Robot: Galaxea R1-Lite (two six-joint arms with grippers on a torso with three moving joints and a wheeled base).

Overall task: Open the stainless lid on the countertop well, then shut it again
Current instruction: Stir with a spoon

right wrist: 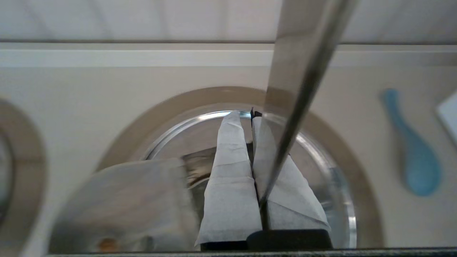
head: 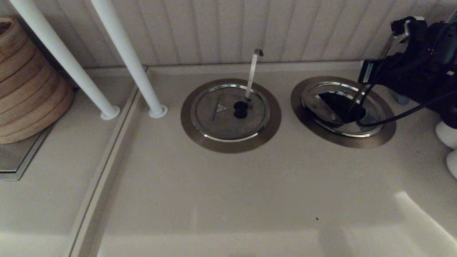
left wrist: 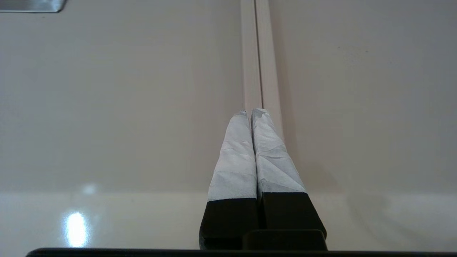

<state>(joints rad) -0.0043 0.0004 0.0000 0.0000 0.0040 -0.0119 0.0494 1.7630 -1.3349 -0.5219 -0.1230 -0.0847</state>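
Note:
The stainless lid [head: 323, 107] lies within the dull-steel ring of the countertop well [head: 378, 141] at the right rear of the counter. Its shiny rim [right wrist: 185, 125] curves around my fingers in the right wrist view. My right gripper [head: 353, 115] reaches in from the right over the lid's centre. Its jaws are shut [right wrist: 246, 113], and a small black piece of the knob [right wrist: 254, 114] is pinched at the tips. A straight flat utensil handle [right wrist: 303, 71] rises from the well across that gripper. My left gripper [left wrist: 252, 110] is parked, shut and empty, above the bare counter.
A second ringed well with a lid [head: 221, 123] and a hook-tipped handle [head: 254, 71] lies just left. Two white poles [head: 128, 57] and stacked wooden steamers [head: 25, 82] stand at the rear left. A blue spoon [right wrist: 414, 157] and white objects [head: 448, 135] lie right of the well. The wall is close behind.

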